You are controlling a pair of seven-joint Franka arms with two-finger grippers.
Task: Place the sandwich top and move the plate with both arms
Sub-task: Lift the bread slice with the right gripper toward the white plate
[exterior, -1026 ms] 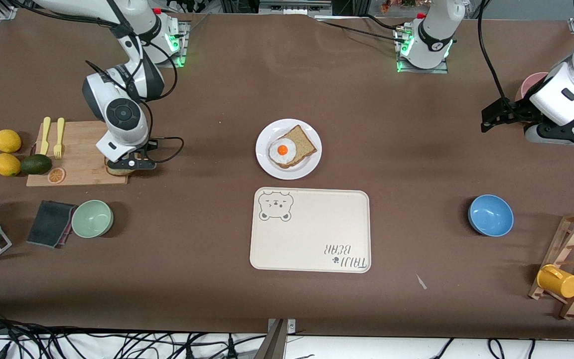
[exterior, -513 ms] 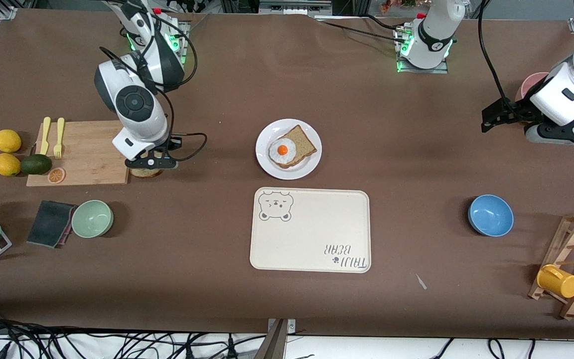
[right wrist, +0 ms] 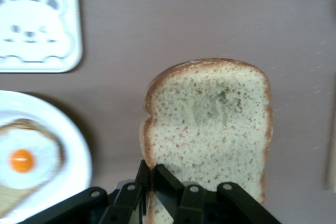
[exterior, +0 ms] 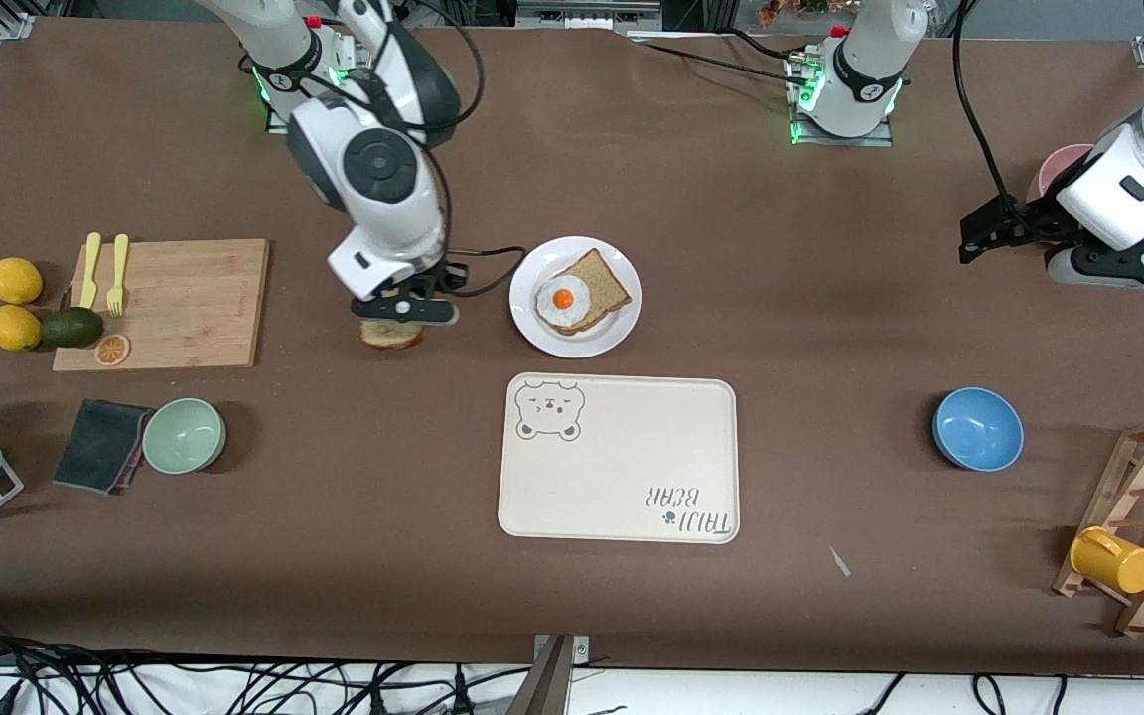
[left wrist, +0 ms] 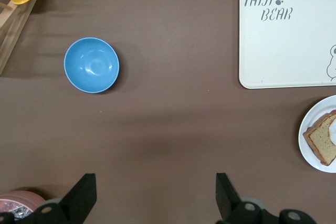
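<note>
My right gripper (exterior: 395, 320) is shut on the sandwich top (exterior: 391, 335), a pale speckled bread slice with a brown crust, and holds it in the air over the brown table between the wooden board and the plate. In the right wrist view the slice (right wrist: 210, 129) hangs flat from the pinching fingers (right wrist: 152, 179). The round white plate (exterior: 622, 320) holds a golden-brown slice (exterior: 604, 283) with a fried egg (exterior: 562, 300) on it; its rim also shows in the right wrist view (right wrist: 73, 150). My left gripper (exterior: 977, 238) waits open at the left arm's end of the table.
The cream bear tray (exterior: 622, 477) lies nearer the camera than the plate. A wooden board (exterior: 185, 298) with forks, lemons, avocado, a green bowl (exterior: 185, 435) and a dark cloth are at the right arm's end. A blue bowl (exterior: 977, 429) and mug rack (exterior: 1143, 536) are at the left arm's end.
My right gripper has carried the sandwich top off the wooden board's edge toward the plate. The left arm has not moved.
</note>
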